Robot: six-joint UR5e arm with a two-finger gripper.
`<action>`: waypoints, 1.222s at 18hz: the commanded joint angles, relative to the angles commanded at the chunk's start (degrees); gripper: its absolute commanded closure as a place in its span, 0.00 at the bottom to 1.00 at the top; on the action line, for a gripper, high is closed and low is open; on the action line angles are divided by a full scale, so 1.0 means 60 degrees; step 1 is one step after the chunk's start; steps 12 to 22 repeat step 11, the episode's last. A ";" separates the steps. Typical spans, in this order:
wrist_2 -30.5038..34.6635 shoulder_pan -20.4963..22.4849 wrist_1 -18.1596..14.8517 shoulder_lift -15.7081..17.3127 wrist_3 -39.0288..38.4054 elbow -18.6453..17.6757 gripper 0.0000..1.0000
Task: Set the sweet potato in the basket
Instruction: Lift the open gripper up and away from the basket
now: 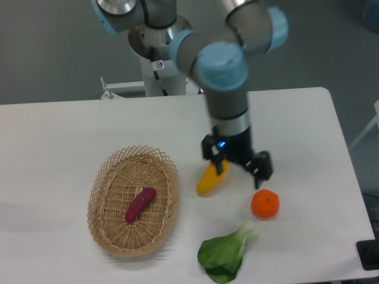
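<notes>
The magenta-purple sweet potato (140,205) lies inside the oval tan wicker basket (104,177) at the front left of the table. My gripper (238,165) hangs to the right of the basket, well above the table. Its fingers are spread apart and hold nothing. In the camera's view, one finger overlaps the upper end of the yellow fruit (211,181); the other finger appears just behind the orange.
A round orange (265,204) sits right of the yellow fruit. A green leafy vegetable (226,255) lies near the front edge. The arm's base column (159,65) stands at the back of the white table (59,130).
</notes>
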 joint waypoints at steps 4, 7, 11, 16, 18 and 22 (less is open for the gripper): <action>-0.0177 0.0280 -0.0193 0.0089 0.0325 -0.0131 0.00; -0.0192 0.0382 -0.0208 0.0104 0.0325 -0.0117 0.00; -0.0206 0.0398 -0.0222 0.0119 0.0325 -0.0044 0.00; -0.0206 0.0398 -0.0222 0.0119 0.0325 -0.0044 0.00; -0.0206 0.0398 -0.0222 0.0119 0.0325 -0.0044 0.00; -0.0206 0.0398 -0.0222 0.0119 0.0325 -0.0044 0.00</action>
